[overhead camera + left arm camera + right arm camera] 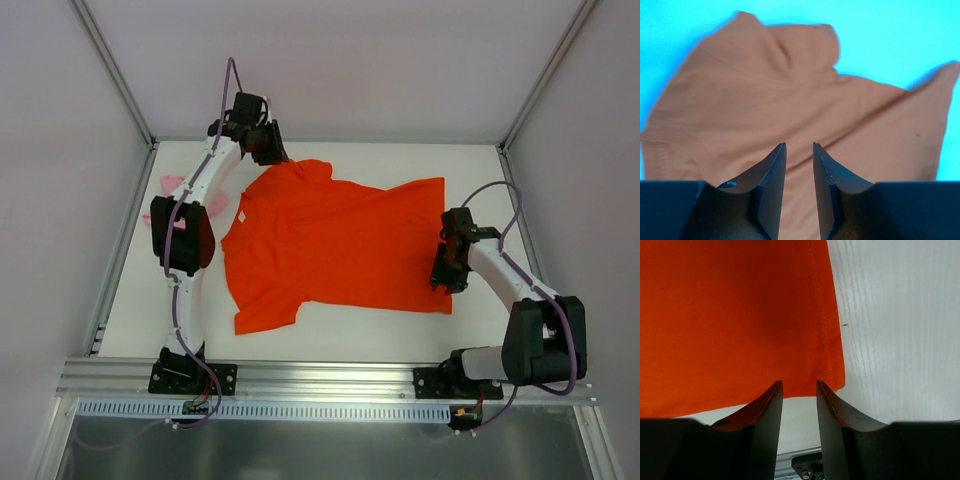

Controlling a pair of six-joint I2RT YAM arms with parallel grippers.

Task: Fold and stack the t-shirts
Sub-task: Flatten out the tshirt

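Left gripper (799,146): jaws parted by a narrow slot, nothing pinched between them that I can see; it hangs well above the rumpled far sleeve (308,168) of the orange-red t-shirt (340,240). Right gripper (799,384): jaws likewise narrowly apart and holding nothing, poised just at the hem corner (836,379), with bare counter (420,160) showing beside it. The orange-red shirt lies spread across the middle of the counter, collar toward the left arm, hem toward the right, not yet folded. The pale pink t-shirt (172,183) is bunched at the far left edge, partly hidden behind the left arm, well apart from the orange one. Risks, as I judge them: with jaws this narrow, a descent may press the cloth flat rather than pinch it, or catch one layer only at the creased sleeve. If one side grips and the other slips, a lift would skew the fold. The left arm's elbow could also drag the pink shirt.
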